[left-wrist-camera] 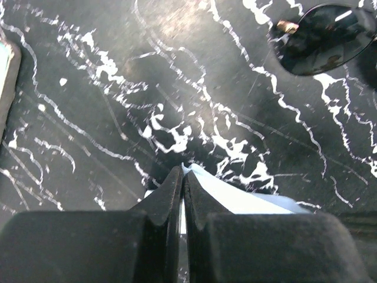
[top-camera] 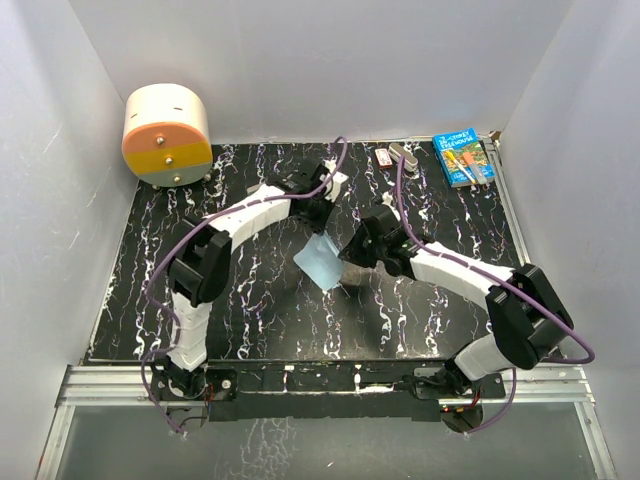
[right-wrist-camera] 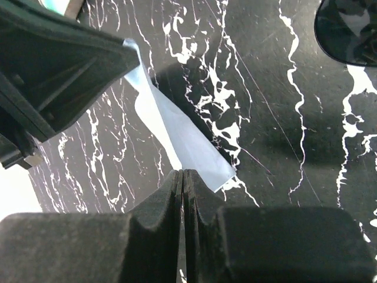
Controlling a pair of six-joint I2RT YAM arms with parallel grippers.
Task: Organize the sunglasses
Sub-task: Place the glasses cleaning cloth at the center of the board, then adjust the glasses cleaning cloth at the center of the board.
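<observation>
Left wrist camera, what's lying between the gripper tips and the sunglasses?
Only bare table, in the left wrist view: nothing lies between the left gripper, shut on the light-blue cloth, and the sunglasses at upper right.

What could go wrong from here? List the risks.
The light-blue cloth is pinched only by its edges between the left gripper and right gripper; pulling apart could slip it free. The sunglasses lie close by; a sweeping arm might knock them.
</observation>
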